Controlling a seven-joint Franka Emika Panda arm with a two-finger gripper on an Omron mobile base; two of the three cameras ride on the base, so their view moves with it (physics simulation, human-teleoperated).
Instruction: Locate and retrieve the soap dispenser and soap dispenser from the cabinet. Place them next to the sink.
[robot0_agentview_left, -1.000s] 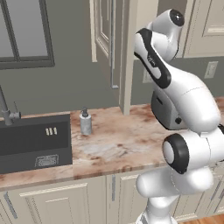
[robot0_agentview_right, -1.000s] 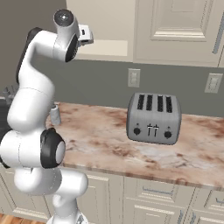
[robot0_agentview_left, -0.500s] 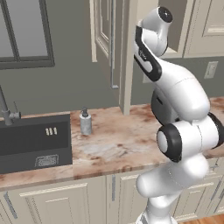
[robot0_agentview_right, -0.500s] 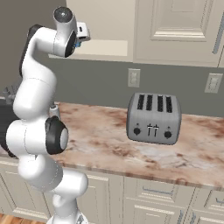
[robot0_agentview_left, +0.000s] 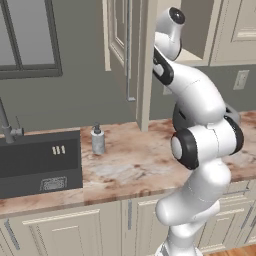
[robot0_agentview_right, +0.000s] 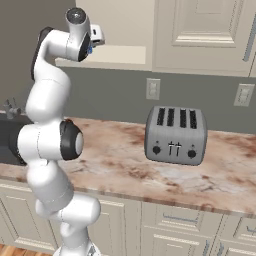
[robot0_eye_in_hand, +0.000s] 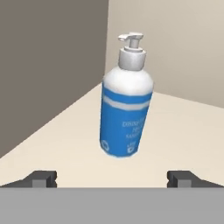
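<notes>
Raised arm reaches the cabinet shelf (robot0_agentview_right: 117, 55); toaster (robot0_agentview_right: 175, 135) sits on the counter (robot0_agentview_right: 115, 160)

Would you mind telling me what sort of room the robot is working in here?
A rendered kitchen: a dark sink set in a marbled counter, a silver four-slot toaster, and beige wall cabinets.

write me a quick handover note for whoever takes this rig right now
Tool: open, empty, raised into the cabinet and aimed at the blue soap dispenser, with no contact.
Blue soap dispenser: upright on the cabinet shelf, between and beyond the fingertips.
Grey soap dispenser: on the counter beside the sink; this half looks done.
Left: close in, grip the blue one, lift it out, set it by the sink.
</notes>
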